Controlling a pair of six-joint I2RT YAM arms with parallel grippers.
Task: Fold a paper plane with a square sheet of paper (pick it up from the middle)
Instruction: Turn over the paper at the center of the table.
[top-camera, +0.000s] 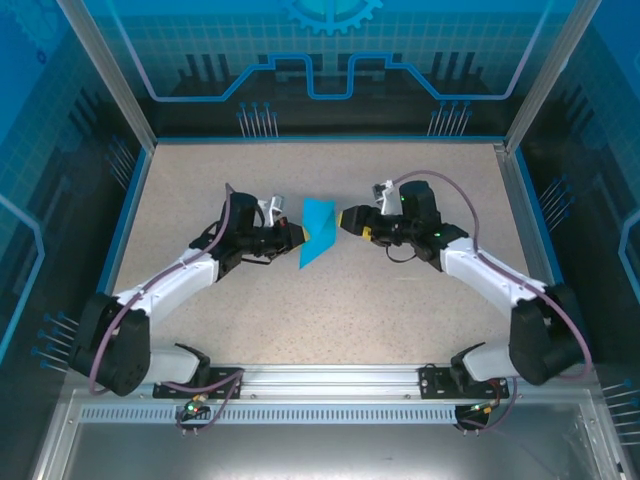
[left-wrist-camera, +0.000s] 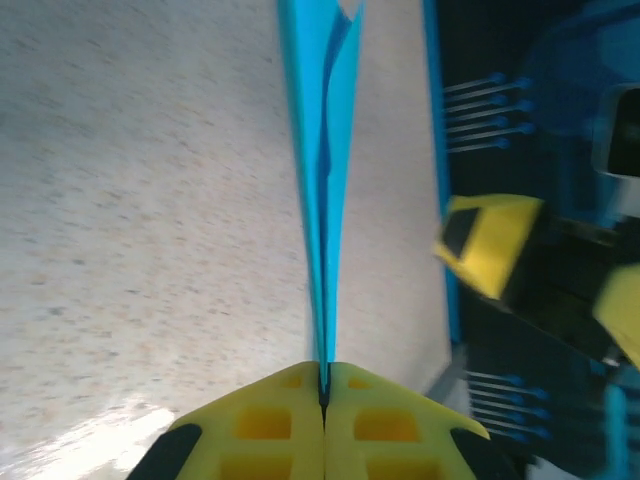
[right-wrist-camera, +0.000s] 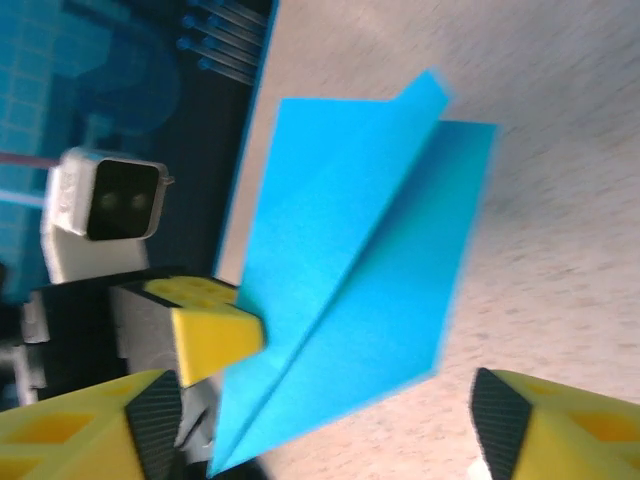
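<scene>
the left hand (top-camera: 292, 238) is pressed together on the paper (top-camera: 318, 233), pinching it near its narrow, pointed end. in the left wrist view its yellow fingers (left-wrist-camera: 270, 425) meet flat, and the paper (left-wrist-camera: 322, 200) is caught edge-on in the seam between them and runs straight away from the camera as a thin cyan blade. it sits near the middle of the counter (top-camera: 400, 320), between the two hands and turned up on edge. i cannot tell whether its lower edge touches the surface.

the right hand (top-camera: 348, 220) is spread wide and grips nothing. its two tips stand far apart at the bottom of the right wrist view (right-wrist-camera: 325, 405), facing the broad side of the paper (right-wrist-camera: 350, 270). from there the sheet is clearly no flat square. a long diagonal crease crosses it, one flap lies over another, and it tapers toward the left hand's finger (right-wrist-camera: 215, 335).

the hold looks deliberate. clamping close to the crease probably keeps the stacked layers from springing apart, and standing the sheet on edge turns its free face and upper edge toward the open hand. that hand seems set to close on the loose part for the next fold. thin paper held at one end can sag or twist, so a second grip taken off the crease would likely skew the layers.
</scene>
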